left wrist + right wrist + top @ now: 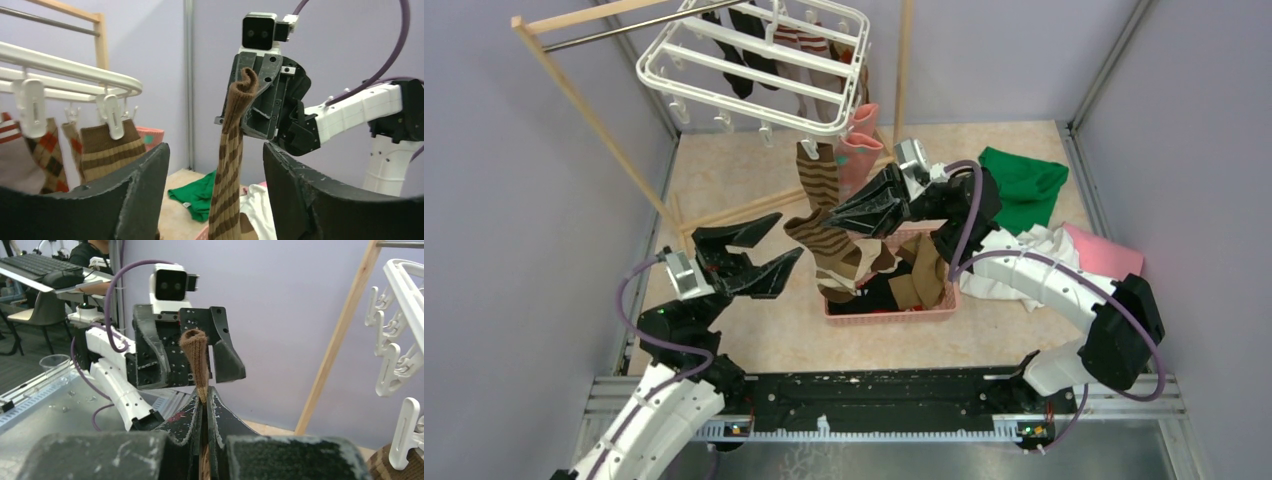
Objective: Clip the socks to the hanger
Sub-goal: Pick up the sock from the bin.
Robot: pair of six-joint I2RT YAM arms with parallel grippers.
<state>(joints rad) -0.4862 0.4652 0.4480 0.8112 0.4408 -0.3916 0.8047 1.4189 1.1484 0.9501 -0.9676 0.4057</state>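
Left gripper (786, 237) hangs wide open, facing the right gripper (834, 214), which sits just beyond its fingertips, jaws pinched tight on a striped sock (231, 150).

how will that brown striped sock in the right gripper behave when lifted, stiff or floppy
Likely floppy: the striped sock hangs limp below the right gripper, its cuff curling over. Probably light: a pinch near the cuff holds it up.

The top camera looks down from behind, far off. The wrist cameras sit close behind the left tool (789, 235) and right tool (832, 214), facing each other; both see the brown-and-cream striped knit sock (227, 165) between.
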